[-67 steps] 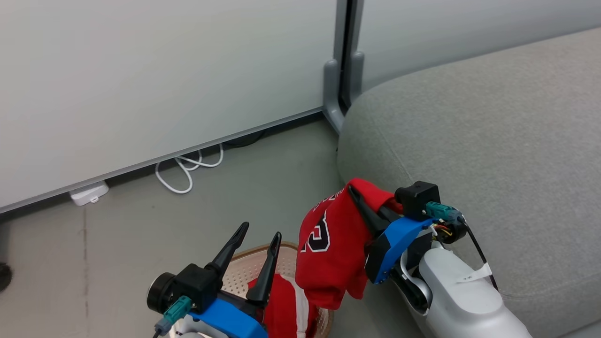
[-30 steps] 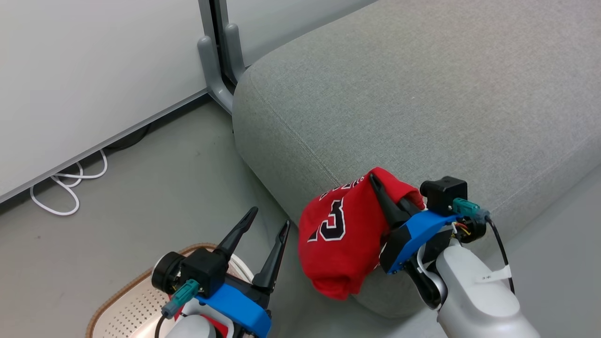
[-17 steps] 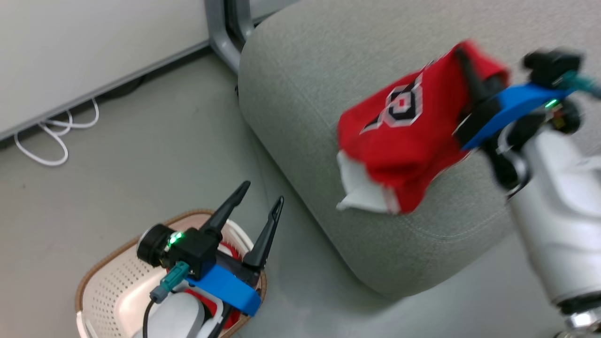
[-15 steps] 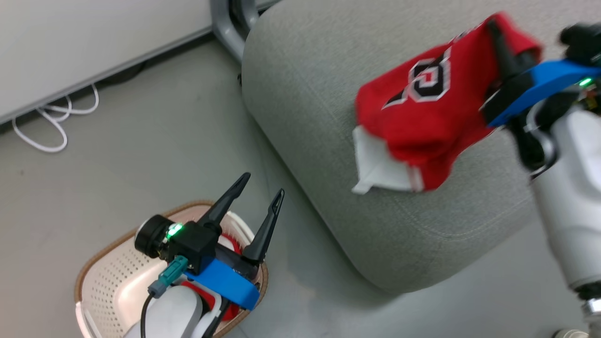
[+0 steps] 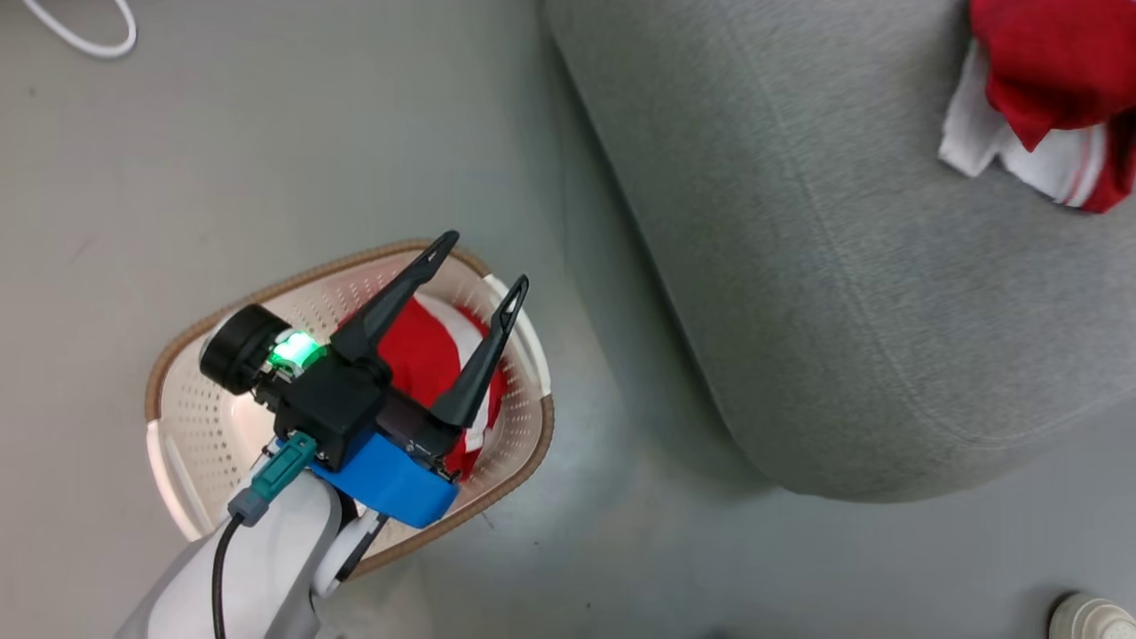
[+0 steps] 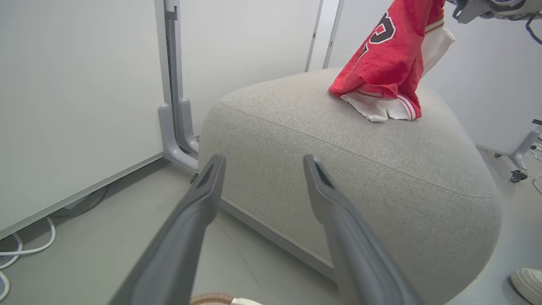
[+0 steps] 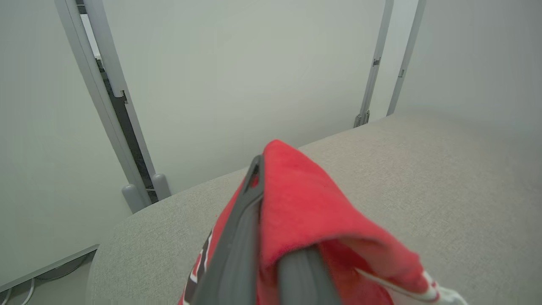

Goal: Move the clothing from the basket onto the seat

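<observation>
Jersey [image 6: 381,63] of soft red fabric with black-and-white lettering is hanging pinched in the right gripper [image 7: 266,182], its white hem [image 6: 381,111] seeming to touch the large grey fabric seat [image 6: 360,169] straight below. Second red garment [image 5: 417,355] is lying in the cream perforated basket [image 5: 200,417] under the spread left gripper [image 5: 484,260].

On the red garment [image 6: 381,63], the left wrist view shows one large black figure [image 6: 383,31] with a white outline; it is curved like a digit, but a fold hides part of it, so I cannot read it with certainty. In the right wrist view a small black-and-white edge of print [image 7: 202,262] shows on the same cloth, too little to read.
</observation>
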You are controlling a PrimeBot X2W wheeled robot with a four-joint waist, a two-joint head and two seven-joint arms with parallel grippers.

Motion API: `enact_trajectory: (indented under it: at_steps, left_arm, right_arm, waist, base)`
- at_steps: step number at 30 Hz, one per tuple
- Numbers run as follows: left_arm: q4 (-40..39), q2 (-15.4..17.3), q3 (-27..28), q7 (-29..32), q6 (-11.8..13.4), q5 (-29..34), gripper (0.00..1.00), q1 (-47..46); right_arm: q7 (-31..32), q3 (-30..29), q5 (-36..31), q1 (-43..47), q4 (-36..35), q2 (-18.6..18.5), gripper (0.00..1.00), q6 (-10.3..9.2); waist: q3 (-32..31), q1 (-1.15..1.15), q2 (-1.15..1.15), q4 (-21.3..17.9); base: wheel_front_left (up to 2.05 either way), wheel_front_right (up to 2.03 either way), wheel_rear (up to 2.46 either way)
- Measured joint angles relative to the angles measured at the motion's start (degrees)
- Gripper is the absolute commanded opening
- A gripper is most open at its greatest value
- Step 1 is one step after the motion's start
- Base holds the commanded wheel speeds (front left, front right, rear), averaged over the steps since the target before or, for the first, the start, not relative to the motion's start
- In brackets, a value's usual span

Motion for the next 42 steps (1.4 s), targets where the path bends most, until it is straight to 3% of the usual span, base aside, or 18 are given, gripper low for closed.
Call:
enact_trajectory:
  at_steps: [13, 15, 16, 17, 32, 42]
  left_arm:
    - [-3.6, 2.6, 1.3, 0.2, 0.7, 0.9, 1.00, -1.8]
    - [-3.7, 2.5, 1.3, 0.2, 0.9, 0.8, 1.00, -1.8]
    - [-3.7, 2.4, 1.3, 0.2, 1.0, 0.7, 1.00, -1.8]
    - [-3.6, 2.3, 1.3, 0.2, 1.0, 0.7, 1.00, -1.8]
    - [-1.7, 0.9, 0.9, 0.0, 1.0, -0.2, 1.00, -1.8]
    - [1.8, -6.1, 3.8, 0.0, 0.3, -2.9, 1.00, 2.6]
  right_arm:
    - [-4.6, -2.4, -1.6, 3.1, 10.3, 1.7, 0.00, 0.01]
    - [-5.1, -2.1, -2.2, 3.0, 10.8, 1.7, 0.48, 0.01]
    - [-5.4, -1.8, -2.4, 3.0, 11.1, 1.7, 0.82, 0.01]
    - [-5.5, -1.6, -2.7, 2.9, 11.4, 1.7, 1.00, 0.01]
    - [-6.3, 1.1, -2.8, 2.3, 13.7, 0.8, 1.00, 0.01]
    - [-6.5, 1.5, -5.3, 13.9, 8.7, 0.3, 1.00, 0.01]
  waist:
    - [7.9, 0.00, 0.00, 4.7]
    - [7.8, 0.00, 0.00, 4.9]
    - [7.7, 0.00, 0.00, 4.9]
    - [7.5, -0.01, 0.00, 4.9]
    - [4.8, -0.01, 0.00, 5.4]
    - [-3.6, -0.02, 0.00, 7.6]
  base:
    - [0.00, 0.00, 0.00]
    - [0.00, 0.00, 0.00]
    - [0.00, 0.00, 0.00]
    - [0.00, 0.00, 0.00]
    - [0.00, 0.00, 0.00]
    - [0.00, 0.00, 0.00]
